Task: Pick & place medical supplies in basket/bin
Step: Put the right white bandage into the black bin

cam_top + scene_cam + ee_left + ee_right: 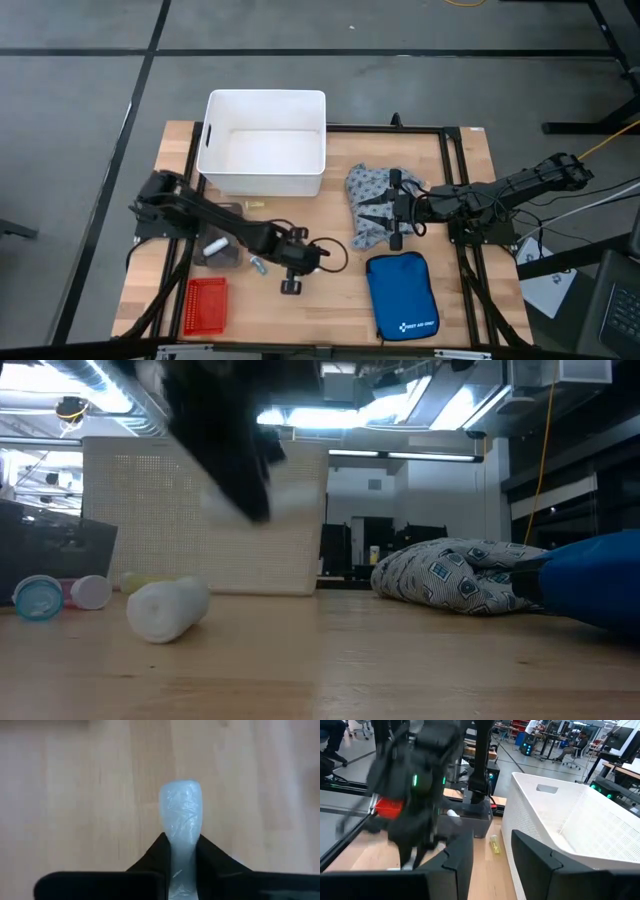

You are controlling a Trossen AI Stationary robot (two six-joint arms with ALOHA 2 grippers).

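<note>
Left gripper (182,857) clamped on a white roll (181,812) above the table (75,795); right gripper (492,852) parted, empty.

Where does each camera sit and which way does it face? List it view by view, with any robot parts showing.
High view: above the table, looking straight down; both arms show, with the left gripper and right gripper.
Low view: at table-top height, facing across to the white tub and garment; a dark arm blurs overhead.
Left wrist view: looks down at the table; its fingers clamp a white roll.
Right wrist view: faces the tub past its open fingers.
Shared: high, low and right wrist views show the tub.
</note>
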